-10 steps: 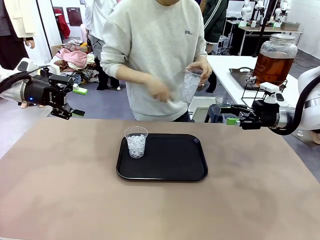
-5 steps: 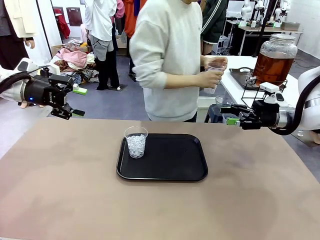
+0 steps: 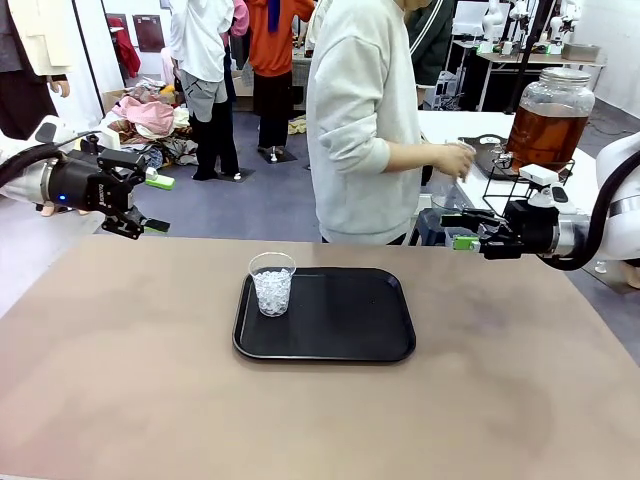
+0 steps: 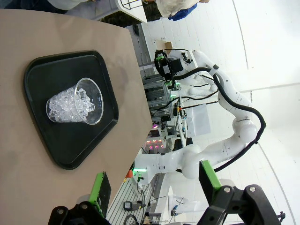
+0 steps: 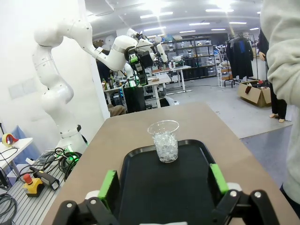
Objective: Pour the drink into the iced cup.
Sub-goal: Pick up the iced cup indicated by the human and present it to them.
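Person [image 3: 362, 120] has turned to the tea jar [image 3: 548, 120]; iced cup [image 3: 272, 285] waits on tray [image 3: 350, 335]; left fingers [image 3: 158, 183] and right fingers [image 3: 462, 242] wide, empty.

— Counted cups and trays?
— Found one iced cup [image 3: 272, 285], one black tray [image 3: 345, 330].
— Anything at two o'clock?
— Spotted one jar [image 3: 560, 93] of amber drink [image 3: 545, 135] there.
— Grippers?
— Tallied two: left gripper [image 3: 157, 205], right gripper [image 3: 456, 229].
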Action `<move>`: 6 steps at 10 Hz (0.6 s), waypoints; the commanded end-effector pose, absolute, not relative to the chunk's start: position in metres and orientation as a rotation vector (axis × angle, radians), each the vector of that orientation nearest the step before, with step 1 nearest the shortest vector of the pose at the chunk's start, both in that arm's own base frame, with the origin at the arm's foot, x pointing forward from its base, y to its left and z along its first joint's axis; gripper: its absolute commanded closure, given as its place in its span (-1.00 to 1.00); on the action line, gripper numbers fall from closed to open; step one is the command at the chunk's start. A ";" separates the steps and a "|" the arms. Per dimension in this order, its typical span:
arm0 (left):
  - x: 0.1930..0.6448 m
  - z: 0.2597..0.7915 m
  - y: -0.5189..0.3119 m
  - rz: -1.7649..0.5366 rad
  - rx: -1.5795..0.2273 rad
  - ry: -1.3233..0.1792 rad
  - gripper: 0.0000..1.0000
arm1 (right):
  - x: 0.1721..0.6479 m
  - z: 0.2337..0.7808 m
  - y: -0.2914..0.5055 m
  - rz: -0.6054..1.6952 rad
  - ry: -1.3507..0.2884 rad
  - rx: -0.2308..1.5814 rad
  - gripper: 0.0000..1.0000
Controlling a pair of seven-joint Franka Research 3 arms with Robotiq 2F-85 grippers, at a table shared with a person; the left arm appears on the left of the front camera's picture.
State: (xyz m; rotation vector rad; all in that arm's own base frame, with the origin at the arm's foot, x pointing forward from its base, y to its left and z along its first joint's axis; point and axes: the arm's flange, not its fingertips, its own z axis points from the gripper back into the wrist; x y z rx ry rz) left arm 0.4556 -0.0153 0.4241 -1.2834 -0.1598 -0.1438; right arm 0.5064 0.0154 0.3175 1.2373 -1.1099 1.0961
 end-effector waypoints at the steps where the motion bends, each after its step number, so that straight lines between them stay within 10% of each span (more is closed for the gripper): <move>1: 0.455 0.426 -0.015 -0.145 -1.281 -0.168 -1.00 | 0.508 0.321 0.016 1.088 -1.099 1.234 -1.00; 6: 0.455 0.426 -0.015 -0.145 -1.281 -0.168 -1.00 | 0.508 0.321 0.016 1.088 -1.099 1.234 -1.00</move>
